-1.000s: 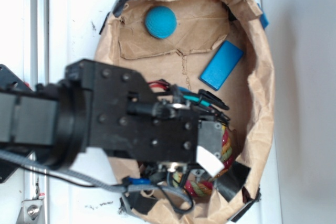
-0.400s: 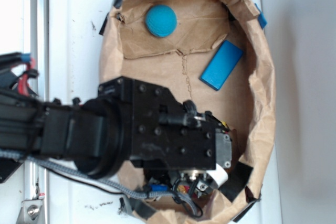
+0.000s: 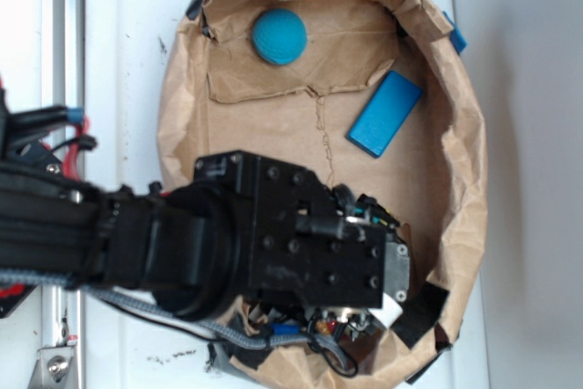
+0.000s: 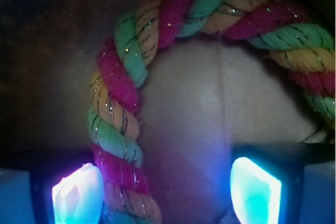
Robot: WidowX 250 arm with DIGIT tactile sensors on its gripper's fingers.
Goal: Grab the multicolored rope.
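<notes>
Gripper (image 4: 165, 192) spread wide over multicolored rope (image 4: 123, 114) inside paper bag (image 3: 460, 179).

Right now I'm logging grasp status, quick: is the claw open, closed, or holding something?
Claw: open, holding nothing; the multicolored rope runs down just inside its left pad, not yet clamped.

Exterior view bright, evenly lit, slightly soft; wrist view dim, corners dark, blue-violet glow from below
</notes>
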